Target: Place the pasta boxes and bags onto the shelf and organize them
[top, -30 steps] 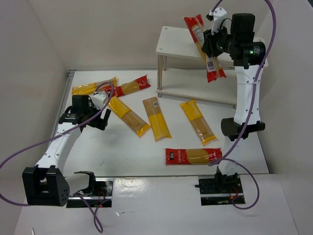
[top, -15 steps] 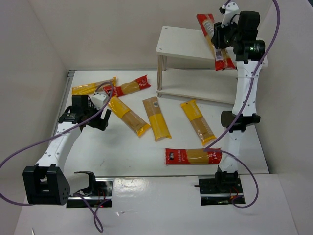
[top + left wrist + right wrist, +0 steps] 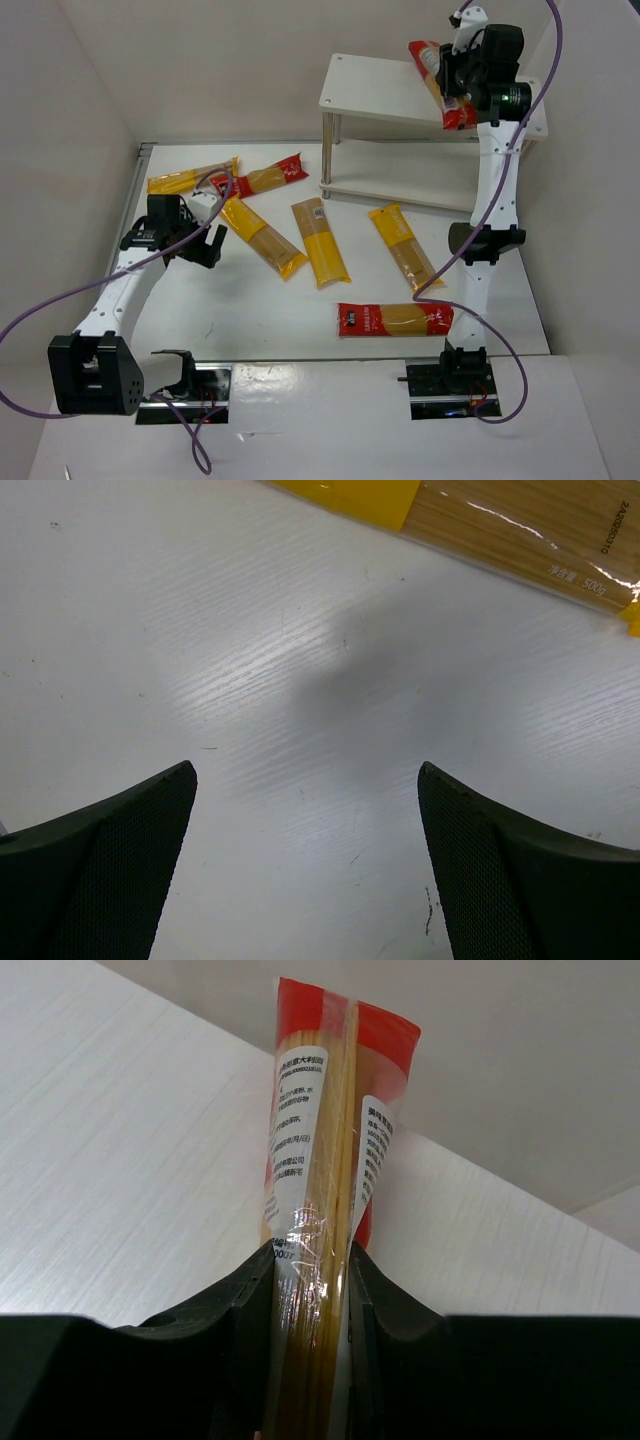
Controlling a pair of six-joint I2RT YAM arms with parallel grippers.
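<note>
Top external: right gripper (image 3: 449,84) clamped on red packet (image 3: 458,113), now further over shelf (image 3: 365,85); left gripper (image 3: 208,248) unmoved, fingers apart.

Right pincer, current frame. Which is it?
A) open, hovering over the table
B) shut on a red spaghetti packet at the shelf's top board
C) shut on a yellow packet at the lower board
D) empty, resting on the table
B: in the right wrist view, the right pincer is clamped on the red packet, which is over the pale top board of the shelf.
</note>
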